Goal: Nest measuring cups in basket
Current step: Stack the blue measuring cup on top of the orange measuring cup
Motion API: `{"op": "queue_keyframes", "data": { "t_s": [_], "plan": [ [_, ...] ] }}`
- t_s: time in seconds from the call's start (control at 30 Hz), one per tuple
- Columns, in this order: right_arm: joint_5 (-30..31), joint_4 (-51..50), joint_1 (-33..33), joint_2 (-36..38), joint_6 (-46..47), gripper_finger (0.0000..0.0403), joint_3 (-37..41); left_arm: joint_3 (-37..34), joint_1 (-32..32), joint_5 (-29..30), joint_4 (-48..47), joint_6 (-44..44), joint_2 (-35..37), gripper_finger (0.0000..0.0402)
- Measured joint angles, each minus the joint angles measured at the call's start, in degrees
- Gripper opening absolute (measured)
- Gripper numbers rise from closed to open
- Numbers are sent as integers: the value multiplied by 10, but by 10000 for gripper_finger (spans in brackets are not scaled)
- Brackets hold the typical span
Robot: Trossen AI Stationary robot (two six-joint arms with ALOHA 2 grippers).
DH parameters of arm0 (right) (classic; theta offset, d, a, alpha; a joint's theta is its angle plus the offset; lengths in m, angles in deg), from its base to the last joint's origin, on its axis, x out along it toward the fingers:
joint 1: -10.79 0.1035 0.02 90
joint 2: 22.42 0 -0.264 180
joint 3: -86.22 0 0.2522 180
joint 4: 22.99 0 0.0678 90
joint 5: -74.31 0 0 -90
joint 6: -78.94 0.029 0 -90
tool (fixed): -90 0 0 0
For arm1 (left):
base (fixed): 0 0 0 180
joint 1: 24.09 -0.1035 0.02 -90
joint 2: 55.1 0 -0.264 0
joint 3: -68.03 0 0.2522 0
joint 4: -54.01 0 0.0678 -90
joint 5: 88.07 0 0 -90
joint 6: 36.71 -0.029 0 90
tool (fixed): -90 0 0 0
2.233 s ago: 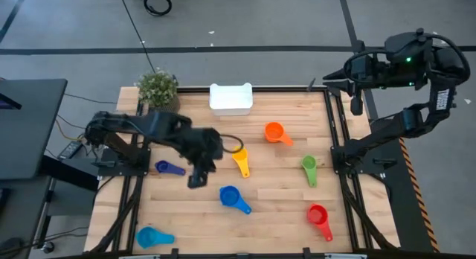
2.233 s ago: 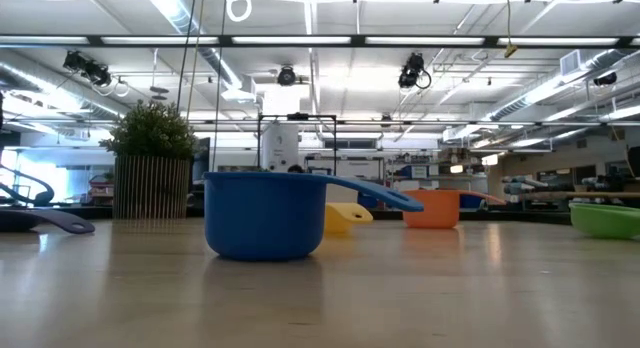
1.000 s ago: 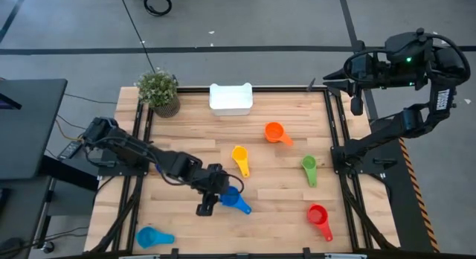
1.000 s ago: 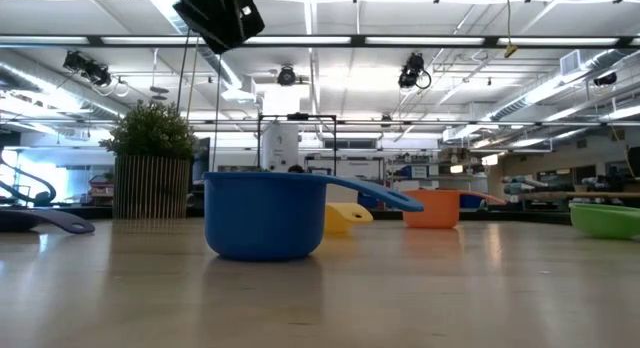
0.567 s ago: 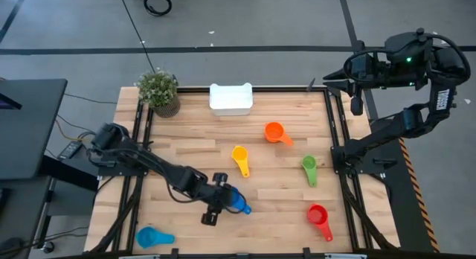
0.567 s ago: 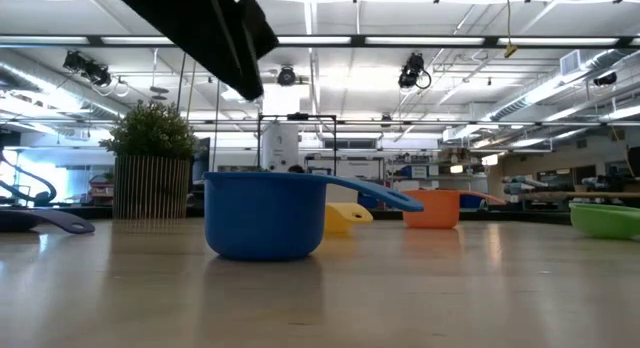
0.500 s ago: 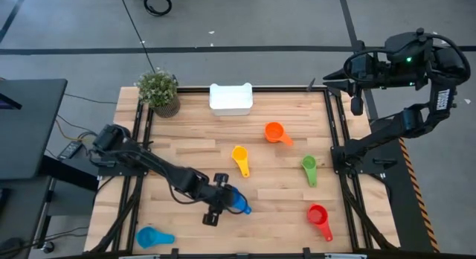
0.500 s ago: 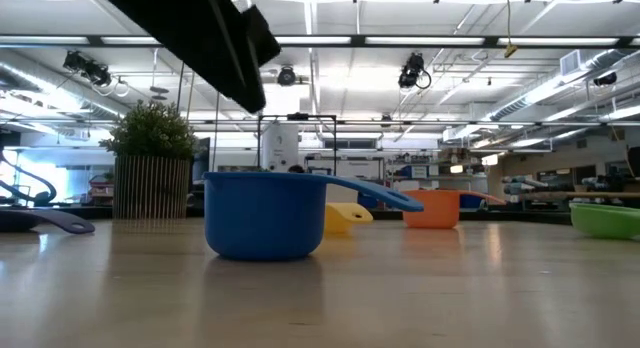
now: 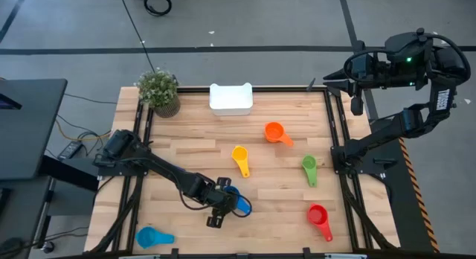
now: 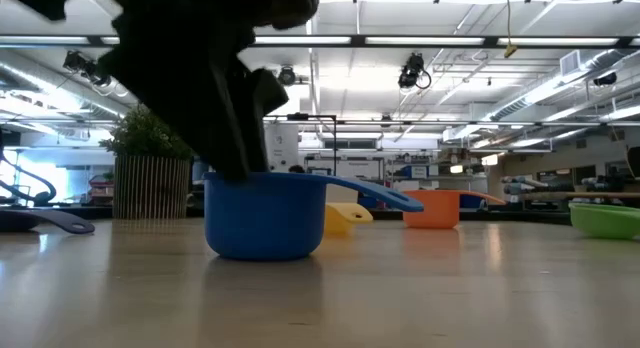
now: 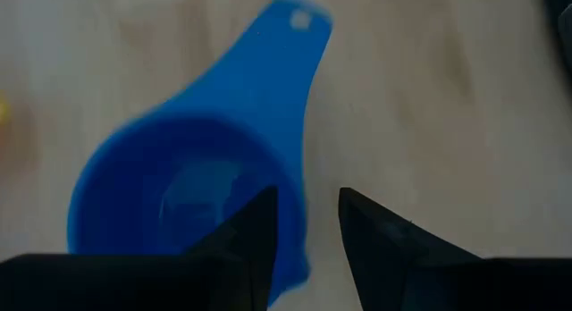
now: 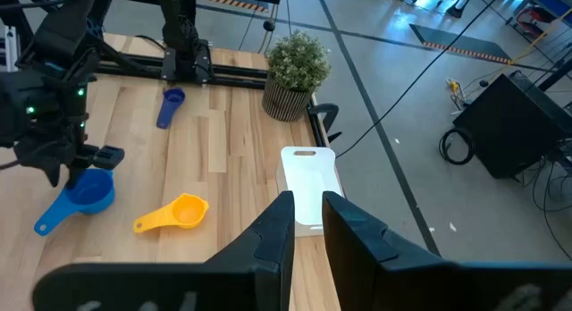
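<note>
The left gripper (image 9: 225, 202) is low over the blue measuring cup (image 9: 239, 204) near the desk's (image 9: 282, 181) front middle, its fingers (image 11: 259, 226) parted astride the cup's rim, one inside the bowl and one outside, not clenched. The right gripper (image 12: 304, 213) hangs beyond the desk's far right corner, fingers slightly apart and empty. The white basket (image 9: 231, 98) sits at the far edge.

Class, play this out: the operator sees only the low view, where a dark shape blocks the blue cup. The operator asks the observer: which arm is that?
Observer: The left hand, by the high view; it is at the blue cup.
Operator: Has it gripped?
Observer: Not yet. In the left wrist view its open fingers straddle the bowl's wall beside the handle.
Operator: And the basket?
Observer: The basket sits at the table's far edge, with no cup showing in it.
</note>
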Motion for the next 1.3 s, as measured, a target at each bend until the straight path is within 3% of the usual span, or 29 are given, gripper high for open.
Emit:
{"op": "queue_keyframes", "data": {
  "t_s": [0.27,0.37,0.5,0.63,0.73,0.9,1.03,1.3],
  "plan": [
    [0,-1,0,0,-2,67,0,0,-5,4,0,19,-27,122],
    [1,-2,0,0,-2,67,0,1,-10,4,6,19,-28,94],
    [1,-2,0,0,1,67,0,1,-21,7,4,19,-26,25],
    [1,-2,0,0,2,67,0,26,-36,3,-30,5,-25,14],
    [1,-2,0,0,2,67,0,72,-50,2,-72,-30,-25,12],
    [2,-2,0,0,1,67,0,186,-85,8,-229,-113,-25,11],
    [3,-1,0,0,2,67,0,277,-126,28,-316,-118,-25,11],
    [3,3,0,0,2,67,0,400,-220,33,-334,-186,-24,11]
  ]
}}
